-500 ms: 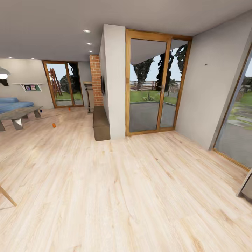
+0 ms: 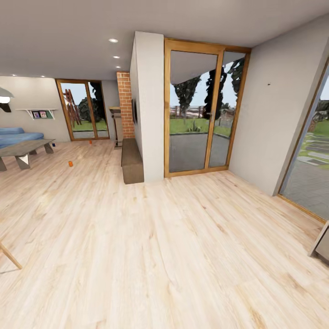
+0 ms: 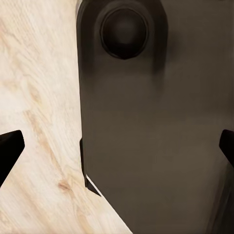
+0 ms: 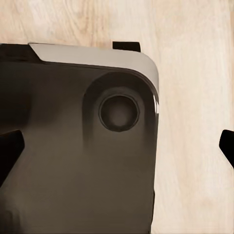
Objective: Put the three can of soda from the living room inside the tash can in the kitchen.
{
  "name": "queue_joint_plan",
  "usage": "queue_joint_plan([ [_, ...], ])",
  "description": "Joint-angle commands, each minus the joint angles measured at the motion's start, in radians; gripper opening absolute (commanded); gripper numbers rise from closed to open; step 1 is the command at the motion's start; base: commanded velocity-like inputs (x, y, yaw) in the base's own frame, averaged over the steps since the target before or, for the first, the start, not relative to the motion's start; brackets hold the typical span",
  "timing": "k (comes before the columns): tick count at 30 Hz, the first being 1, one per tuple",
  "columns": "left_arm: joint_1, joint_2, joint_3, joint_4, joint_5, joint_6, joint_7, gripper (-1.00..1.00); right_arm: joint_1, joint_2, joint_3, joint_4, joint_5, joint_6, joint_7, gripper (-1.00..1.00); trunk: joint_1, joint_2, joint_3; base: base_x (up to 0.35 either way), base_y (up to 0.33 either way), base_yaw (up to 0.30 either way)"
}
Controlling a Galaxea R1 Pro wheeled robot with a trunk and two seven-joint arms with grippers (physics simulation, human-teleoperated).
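Two orange soda cans (image 2: 70,163) (image 2: 90,142) sit far left on the plank floor (image 2: 173,256), labels unreadable. Both jaws spread wide, holding nothing.

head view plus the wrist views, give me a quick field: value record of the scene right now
room: living room with light wood plank floor
soda cans seen: two orange, both on the floor, one near the coffee table, one farther back by the glass doors
blue can: a small dark speck by the table's far end, too small to confirm
furniture: blue sofa, coffee table, brick fireplace column
left gripper: jaws spread wide, nothing between them
right gripper: jaws spread wide, nothing between them
task progress: no can picked up yet
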Motion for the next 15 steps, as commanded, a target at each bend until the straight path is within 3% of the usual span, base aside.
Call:
queue_joint_plan([
  [1, 0.000, 0.000, 0.000, 0.000, 0.000, 0.000, 0.000, 1.00, 0.000, 0.000, 0.000, 0.000, 0.000, 0.000, 0.000, 1.00, 0.000, 0.000, 0.000, 0.000, 0.000, 0.000],
  [7, -0.001, -0.001, 0.000, -0.001, -0.001, -0.001, -0.001, 1.00, 0.012, 0.005, -0.001, 0.001, -0.001, 0.000, -0.001, 1.00, 0.000, 0.000, 0.000, 0.000, 0.000, 0.000],
  [15, -0.039, 0.007, 0.024, -0.046, 0.044, 0.011, -0.007, 1.00, -0.016, 0.007, -0.003, -0.045, 0.044, 0.014, 0.001, 1.00, 0.000, 0.000, 0.000, 0.000, 0.000, 0.000],
])
